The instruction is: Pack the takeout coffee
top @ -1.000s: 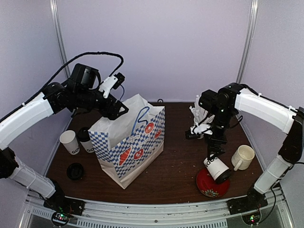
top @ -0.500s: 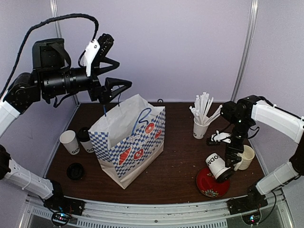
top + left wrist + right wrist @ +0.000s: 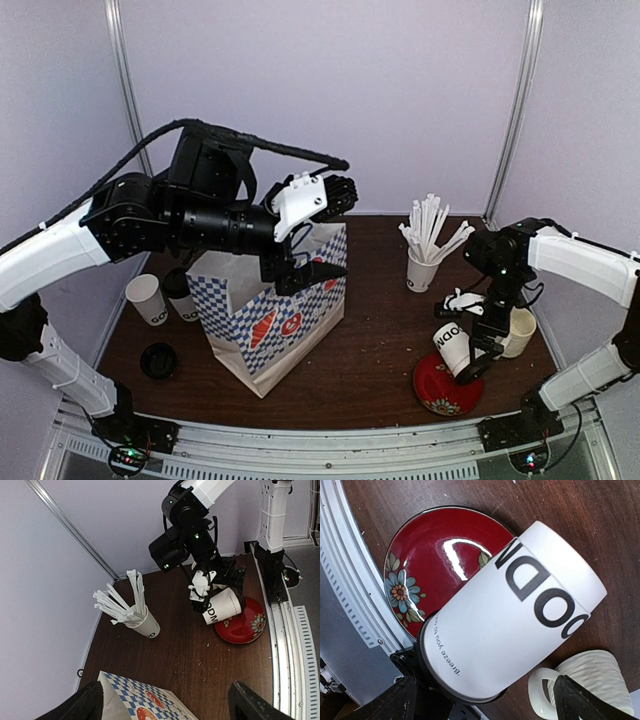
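One takeout coffee cup (image 3: 450,345), white with black lettering and a black lid, lies tilted on its side on the red plate (image 3: 436,395). My right gripper (image 3: 468,342) stands open around it. In the right wrist view the cup (image 3: 515,620) fills the gap between the fingertips (image 3: 395,697), and I see no contact. Two more cups stand left of the bag: an open one (image 3: 147,298) and a lidded one (image 3: 180,295), half hidden. My left gripper (image 3: 322,235) hangs open and empty above the checkered paper bag (image 3: 275,310), looking towards the lying cup (image 3: 222,607).
A cup of white stirrer sticks (image 3: 425,262) stands behind the plate. The cream mug (image 3: 515,330) sits right beside the lying cup, close to my right gripper. A loose black lid (image 3: 158,360) lies at the front left. The bag's mouth is open, with a blue handle.
My left arm swung up from the back left to over the bag, pointing right. My right gripper settled lower around the lying cup. The cup stayed on the plate.
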Tool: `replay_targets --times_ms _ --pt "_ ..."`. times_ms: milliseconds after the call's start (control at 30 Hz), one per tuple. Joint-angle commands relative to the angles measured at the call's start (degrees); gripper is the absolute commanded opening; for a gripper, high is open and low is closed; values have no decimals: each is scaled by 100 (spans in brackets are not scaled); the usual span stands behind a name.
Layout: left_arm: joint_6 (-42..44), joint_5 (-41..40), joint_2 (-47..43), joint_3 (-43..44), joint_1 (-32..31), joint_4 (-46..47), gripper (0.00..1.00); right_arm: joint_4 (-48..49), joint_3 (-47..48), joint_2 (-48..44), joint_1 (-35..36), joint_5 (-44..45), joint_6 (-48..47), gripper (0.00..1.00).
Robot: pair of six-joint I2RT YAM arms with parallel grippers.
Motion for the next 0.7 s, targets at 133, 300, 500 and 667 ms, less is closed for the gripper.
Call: replay_targets --times_ms 133,300,500,667 --pt "90 119 -180 -253 -236 524 90 305 -30 646 31 59 204 100" --pt "78 71 -264 -436 -253 560 90 326 -51 989 141 69 203 99" --pt "-30 126 -375 -738 -280 726 90 363 -43 1088 301 -62 155 99" --pt "-14 328 -309 -829 -318 670 90 543 -45 1053 380 -289 86 96"
